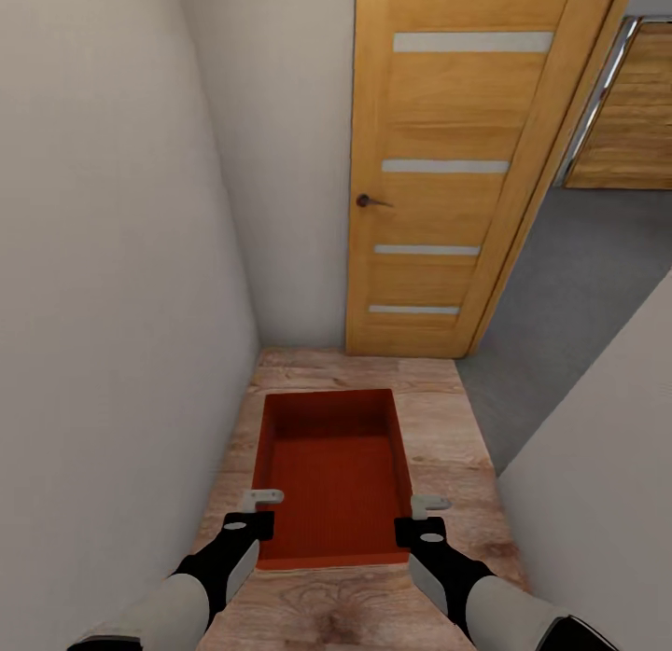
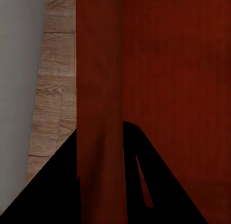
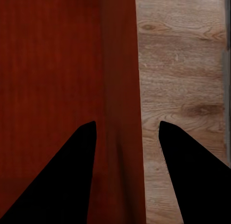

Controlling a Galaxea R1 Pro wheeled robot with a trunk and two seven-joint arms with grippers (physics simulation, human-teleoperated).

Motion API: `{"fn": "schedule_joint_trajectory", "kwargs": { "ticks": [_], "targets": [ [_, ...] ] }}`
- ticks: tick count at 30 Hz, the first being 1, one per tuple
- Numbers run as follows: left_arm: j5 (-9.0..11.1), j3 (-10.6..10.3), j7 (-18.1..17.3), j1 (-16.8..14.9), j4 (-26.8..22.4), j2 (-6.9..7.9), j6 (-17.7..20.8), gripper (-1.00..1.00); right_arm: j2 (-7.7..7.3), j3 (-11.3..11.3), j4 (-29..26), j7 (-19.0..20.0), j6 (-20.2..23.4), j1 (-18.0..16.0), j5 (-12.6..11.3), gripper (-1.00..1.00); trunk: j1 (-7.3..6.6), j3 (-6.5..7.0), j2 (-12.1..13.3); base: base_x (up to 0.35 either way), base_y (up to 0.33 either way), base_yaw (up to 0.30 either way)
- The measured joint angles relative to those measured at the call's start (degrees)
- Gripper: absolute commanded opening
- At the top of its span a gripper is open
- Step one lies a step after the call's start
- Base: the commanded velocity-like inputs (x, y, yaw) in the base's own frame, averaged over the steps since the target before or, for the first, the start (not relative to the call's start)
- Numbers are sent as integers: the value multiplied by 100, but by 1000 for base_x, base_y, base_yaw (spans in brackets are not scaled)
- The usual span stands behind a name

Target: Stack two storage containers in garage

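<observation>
One orange-red storage container (image 1: 336,464) hangs open side up in front of me, over a light wood-plank floor (image 1: 439,418). My left gripper (image 1: 261,498) is shut on its left long wall near the closer end, and my right gripper (image 1: 429,505) is open around its right long wall opposite. In the left wrist view the black fingers (image 2: 57,185) straddle the thin wall of the container (image 2: 168,89). The right wrist view has the right gripper (image 3: 127,123) astride the other wall, with the ribbed bottom (image 3: 48,65) on one side. The bin is empty.
I am in a narrow passage between a white wall (image 1: 112,306) on the left and another white wall (image 1: 607,464) on the right. An orange wooden door (image 1: 448,166) stands ahead. To its right an opening leads onto a grey concrete floor (image 1: 579,297).
</observation>
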Motion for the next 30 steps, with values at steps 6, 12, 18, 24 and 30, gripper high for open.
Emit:
{"fn": "schedule_joint_trajectory", "kwargs": {
  "ticks": [6,12,18,24,30],
  "targets": [
    [-3,3,-4,0,1,2,0,-100,2,2,0,-4,-1,0,-2,-100,0,0,0,324,0,-275],
    [-11,0,71,0,0,-46,1,-100,-46,-19,3,87,-7,0,8,-100,0,0,0,324,0,-283],
    [-7,-3,79,0,0,-50,0,-100,-50,-22,5,98,-8,-1,10,-100,0,0,0,324,0,-283],
    [-9,-1,82,0,0,-53,0,-100,-53,-21,5,101,-9,-1,9,-100,0,0,0,324,0,-283],
    [-10,-1,83,0,-1,-53,0,-100,-53,-21,5,101,-9,-1,9,-100,0,0,0,324,0,-269]
  ]
}}
